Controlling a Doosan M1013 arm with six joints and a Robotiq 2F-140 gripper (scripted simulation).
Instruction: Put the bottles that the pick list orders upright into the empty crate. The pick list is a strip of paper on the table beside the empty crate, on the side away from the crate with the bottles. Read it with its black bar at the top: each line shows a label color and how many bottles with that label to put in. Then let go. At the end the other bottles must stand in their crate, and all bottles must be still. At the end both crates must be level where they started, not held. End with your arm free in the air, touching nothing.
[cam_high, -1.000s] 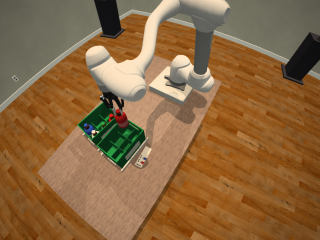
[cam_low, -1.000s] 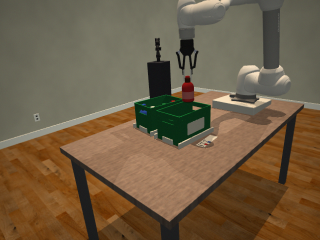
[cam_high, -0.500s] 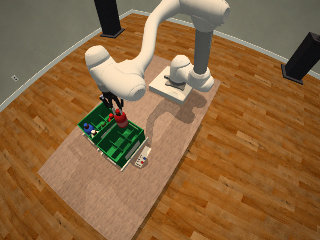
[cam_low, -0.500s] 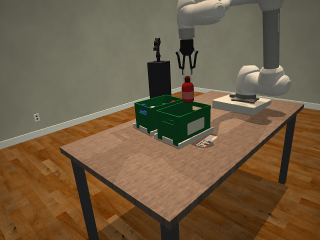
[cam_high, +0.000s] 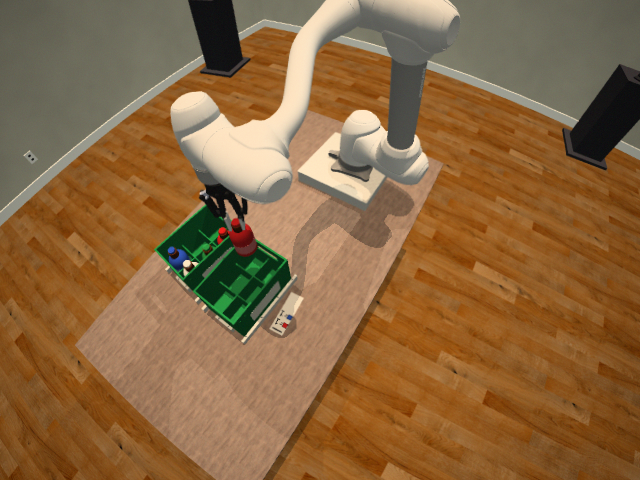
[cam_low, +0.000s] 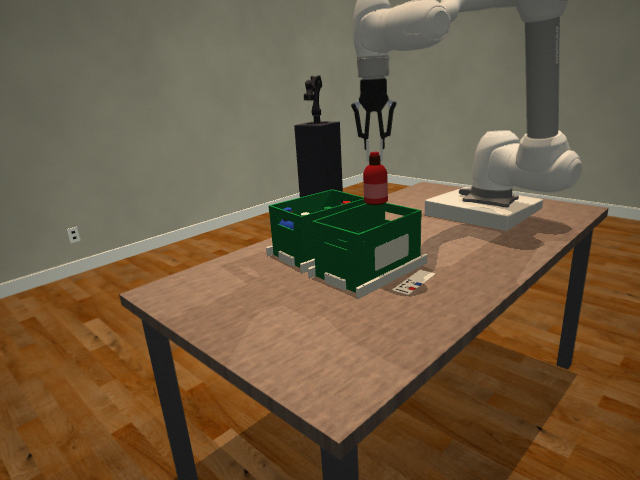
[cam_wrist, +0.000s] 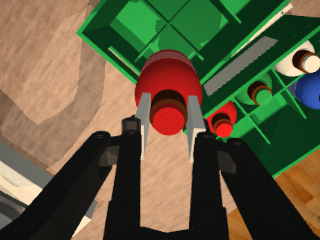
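My gripper (cam_high: 235, 222) (cam_low: 374, 155) (cam_wrist: 168, 107) is shut on the neck of a red bottle (cam_high: 241, 240) (cam_low: 375, 178) (cam_wrist: 167, 82) with a pinkish label. The bottle hangs upright above the back end of the empty crate (cam_high: 287, 266) (cam_low: 341, 263) (cam_wrist: 102, 37). The crate with the bottles (cam_high: 191, 225) (cam_low: 286, 245) (cam_wrist: 287, 155) holds a blue bottle (cam_high: 178, 258) (cam_wrist: 309, 92), a white one (cam_wrist: 292, 64), a green one (cam_wrist: 250, 92) and a smaller-looking red one (cam_wrist: 222, 114). The pick list (cam_high: 293, 303) (cam_low: 424, 276) shows a red mark nearest its black bar, then a blue one; its counts are too small to read.
The crates stand side by side within pale rails (cam_high: 268, 310) (cam_low: 392, 276) on the table (cam_high: 170, 372) (cam_low: 289, 325). The robot's white base plate (cam_high: 330, 188) (cam_low: 465, 211) is behind them, toward the arm.
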